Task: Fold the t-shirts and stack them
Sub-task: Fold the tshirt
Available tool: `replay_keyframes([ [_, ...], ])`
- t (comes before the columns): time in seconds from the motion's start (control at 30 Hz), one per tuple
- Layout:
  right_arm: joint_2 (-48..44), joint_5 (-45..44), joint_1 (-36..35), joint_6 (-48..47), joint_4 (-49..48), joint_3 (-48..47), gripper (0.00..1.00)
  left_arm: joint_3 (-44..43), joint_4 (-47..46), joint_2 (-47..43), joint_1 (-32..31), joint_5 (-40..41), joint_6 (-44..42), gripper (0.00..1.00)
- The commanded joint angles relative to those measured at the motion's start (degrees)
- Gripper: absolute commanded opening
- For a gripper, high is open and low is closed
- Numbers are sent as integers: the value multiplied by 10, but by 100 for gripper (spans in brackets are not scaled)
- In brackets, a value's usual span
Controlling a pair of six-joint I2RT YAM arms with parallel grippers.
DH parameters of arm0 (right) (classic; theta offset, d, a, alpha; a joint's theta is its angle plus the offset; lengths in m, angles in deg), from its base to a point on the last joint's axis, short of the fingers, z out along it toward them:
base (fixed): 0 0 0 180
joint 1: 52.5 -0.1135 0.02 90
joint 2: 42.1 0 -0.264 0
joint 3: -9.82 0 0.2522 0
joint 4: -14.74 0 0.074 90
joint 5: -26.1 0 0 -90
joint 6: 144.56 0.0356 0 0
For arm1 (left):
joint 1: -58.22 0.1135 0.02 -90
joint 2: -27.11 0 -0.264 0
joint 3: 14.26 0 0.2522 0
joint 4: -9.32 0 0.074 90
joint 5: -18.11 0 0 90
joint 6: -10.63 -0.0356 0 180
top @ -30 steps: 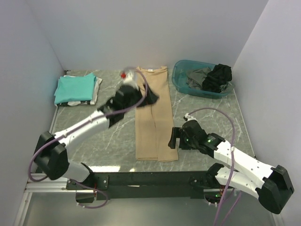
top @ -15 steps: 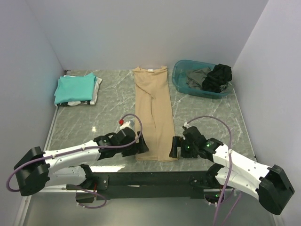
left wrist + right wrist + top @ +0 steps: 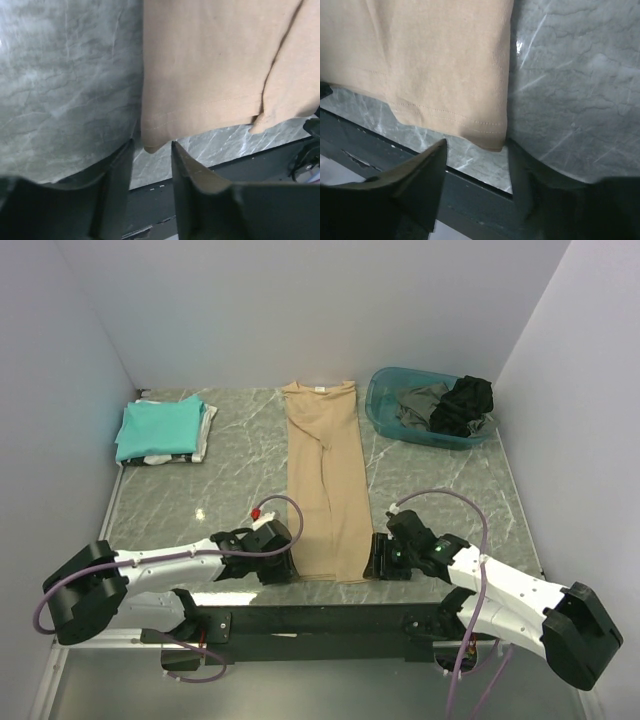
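Brought left gripper and right gripper down to near corners of the tan t-shirt; narrowed both pincers, still apart around cloth; readied hem for folding.

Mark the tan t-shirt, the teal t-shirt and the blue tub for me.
tan t-shirt (image 3: 322, 475): top view, middle of the long folded strip.
teal t-shirt (image 3: 158, 428): top view, centre of its upper face, on the left stack.
blue tub (image 3: 374, 400): top view, its left rim.

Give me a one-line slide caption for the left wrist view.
The left gripper straddles the near corner of the folded tan t-shirt at the table edge, jaws apart.
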Motion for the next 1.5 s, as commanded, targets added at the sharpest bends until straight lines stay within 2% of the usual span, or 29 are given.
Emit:
replay_keyframes([
  [0.0, 1, 12, 3, 13, -12, 18, 56, 14, -5, 6, -3, -14, 6, 41],
  [0.1, 10, 12, 3, 22, -31, 29, 47, 25, -14, 8, -4, -12, 6, 37],
  [0.13, 13, 15, 3, 23, -38, 29, 39, 22, -14, 11, -3, -7, 5, 36],
  [0.27, 21, 12, 3, 29, -54, 34, 34, 16, -17, 29, -3, 6, 5, 33],
  [0.47, 14, -7, 3, 27, -50, 33, 25, 18, -28, 46, -4, 15, 10, 17],
  [0.5, 13, -4, 3, 25, -51, 33, 24, 17, -29, 49, -3, 14, 9, 8],
  [0.53, 14, -3, 3, 24, -50, 35, 20, 15, -29, 51, -3, 14, 8, 1],
  [0.6, 7, -6, 3, 23, -47, 35, 11, 12, -27, 49, -4, 21, 6, 1],
  [0.63, 5, -6, 3, 23, -44, 36, 0, 12, -22, 47, -3, 22, 7, 1],
  [1.03, -88, 46, -11, 62, -19, 72, 0, 66, -6, -83, -31, 16, 52, 1],
  [1.2, -124, 48, -65, 117, -31, 92, 0, 84, -1, -133, -68, 31, 92, 1],
  [1.3, -135, 21, -102, 145, -27, 77, 0, 75, 7, -146, -91, 40, 94, 1],
  [1.47, -132, -47, -100, 126, -22, 28, 0, 54, 6, -154, -95, 85, 79, 1],
])
